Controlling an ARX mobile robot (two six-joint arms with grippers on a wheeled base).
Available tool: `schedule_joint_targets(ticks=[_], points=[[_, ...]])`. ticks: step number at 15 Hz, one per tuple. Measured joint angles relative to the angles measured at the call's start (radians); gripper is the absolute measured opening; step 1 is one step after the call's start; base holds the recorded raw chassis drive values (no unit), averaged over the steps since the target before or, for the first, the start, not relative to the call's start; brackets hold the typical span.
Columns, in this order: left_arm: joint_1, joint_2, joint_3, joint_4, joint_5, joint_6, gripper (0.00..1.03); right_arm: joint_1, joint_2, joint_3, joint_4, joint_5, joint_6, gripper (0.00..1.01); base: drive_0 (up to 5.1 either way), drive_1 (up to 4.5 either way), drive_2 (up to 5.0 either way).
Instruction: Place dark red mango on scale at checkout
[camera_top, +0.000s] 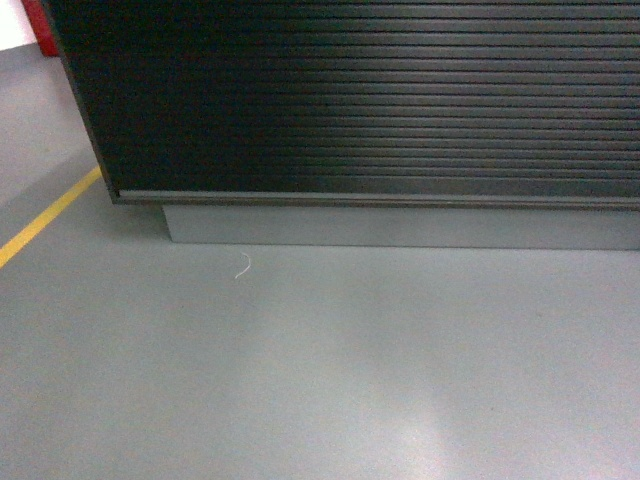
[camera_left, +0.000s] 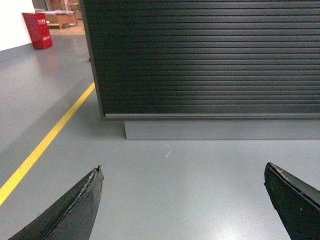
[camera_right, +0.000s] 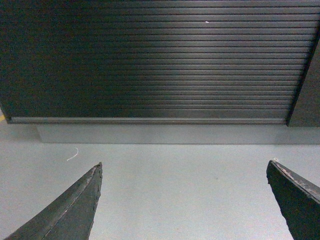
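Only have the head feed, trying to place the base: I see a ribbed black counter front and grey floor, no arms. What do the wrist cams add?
Observer: Left gripper shows in its wrist view, jaws spread wide, nothing between them.
Operator: Right one?
Observer: Right gripper is the same: jaws wide apart, empty, above bare grey floor.
Operator: Mango or scale anywhere?
Observer: Neither shows. The left wrist view does add a red box-shaped bin far off, beyond the counter's left corner.

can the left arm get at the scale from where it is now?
Probably not. No scale in any view; the open, empty left gripper faces only the checkout's ribbed front across bare floor.
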Motion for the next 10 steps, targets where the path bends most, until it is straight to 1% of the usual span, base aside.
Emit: schedule_joint_targets(ticks=[3,6,10], points=[[0.0,0.0,0.0,0.001,0.0,0.0,0.98,0.0,0.0,0.0,-0.002,0.0,0.0,0.98,0.1,3.96,-3.8],[0.0,0.0,0.0,0.002,0.001,0.0,0.98,0.0,0.0,0.0,-0.004,0.0,0.0,0.98,0.0,3.24,-3.2],[0.0,0.0,0.0,0.002,0.001,0.0,0.98,0.0,0.0,0.0,-0.002,0.0,0.0,0.98,0.0,1.37,-1.3]])
